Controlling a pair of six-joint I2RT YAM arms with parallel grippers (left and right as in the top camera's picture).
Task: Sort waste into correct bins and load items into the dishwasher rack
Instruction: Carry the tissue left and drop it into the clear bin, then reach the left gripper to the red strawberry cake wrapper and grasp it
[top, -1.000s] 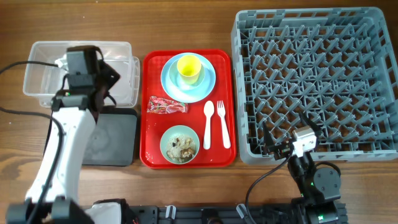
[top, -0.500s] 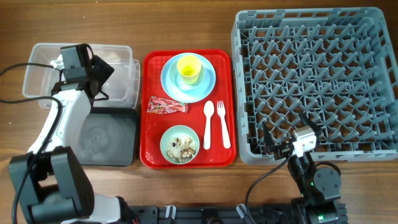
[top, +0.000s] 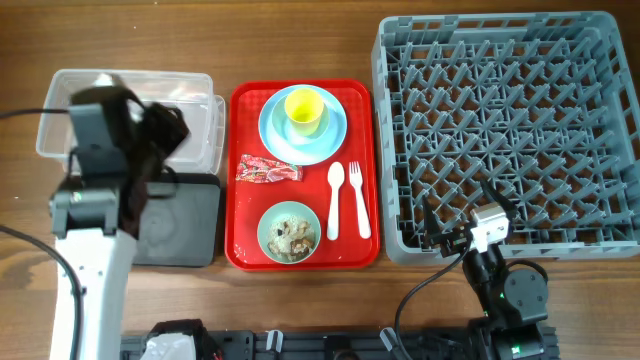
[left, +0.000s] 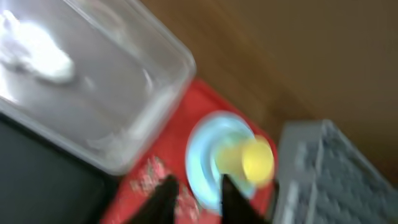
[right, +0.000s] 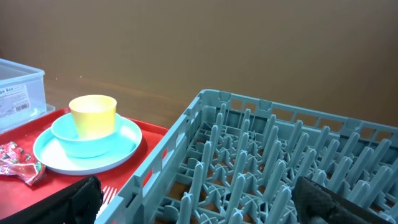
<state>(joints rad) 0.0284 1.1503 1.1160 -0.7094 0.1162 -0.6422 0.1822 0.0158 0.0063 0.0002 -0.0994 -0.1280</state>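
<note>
Two grippers: I see both empty.
Left gripper (left: 197, 198): blurred in my wrist view; a narrow gap, nothing between the fingers; above the clear tub (top: 205, 105).
Tissue (left: 37, 53): white lump inside the clear tub.
Black tray (top: 195, 225): just in front of the tub.
Right gripper (right: 205, 208): jaws wide, at the near edge of the dishwasher rack (top: 510, 130).
Red tray (top: 240, 205): between the bins and the rack.
On the red tray: yellow cup (top: 304, 108) on blue plates (top: 275, 132); wrapper (top: 268, 170); fork (top: 335, 200) beside spoon (top: 358, 198); green bowl (top: 268, 224) holding food scraps (top: 292, 237).
</note>
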